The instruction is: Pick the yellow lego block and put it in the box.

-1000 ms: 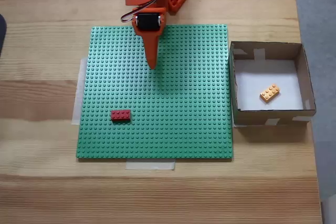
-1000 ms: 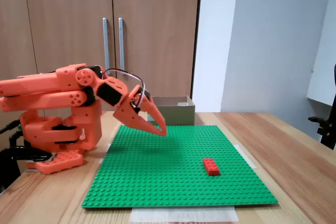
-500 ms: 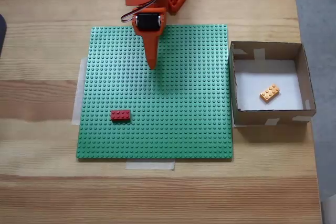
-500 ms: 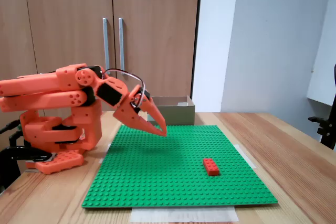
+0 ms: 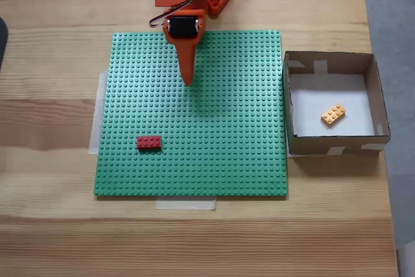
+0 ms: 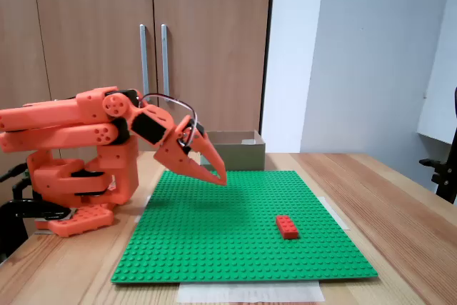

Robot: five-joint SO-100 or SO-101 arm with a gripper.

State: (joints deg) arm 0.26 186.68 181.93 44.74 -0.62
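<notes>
The yellow lego block [image 5: 332,115] lies flat on the white bottom of the brown cardboard box [image 5: 382,111], a little right of its middle. From the side, the box [image 6: 235,149] stands behind the arm and its inside is hidden. My orange gripper [image 5: 189,81] hovers shut and empty over the upper middle of the green baseplate [image 5: 227,128], well left of the box. In the side fixed view the gripper [image 6: 220,178] points down at a slant just above the baseplate [image 6: 235,248].
A red lego brick [image 5: 149,142] sits on the baseplate at lower left; from the side the red brick [image 6: 288,226] is near the front right. The arm's base [image 6: 78,183] stands at the plate's far edge. Bare wooden table [image 5: 52,63] surrounds the plate.
</notes>
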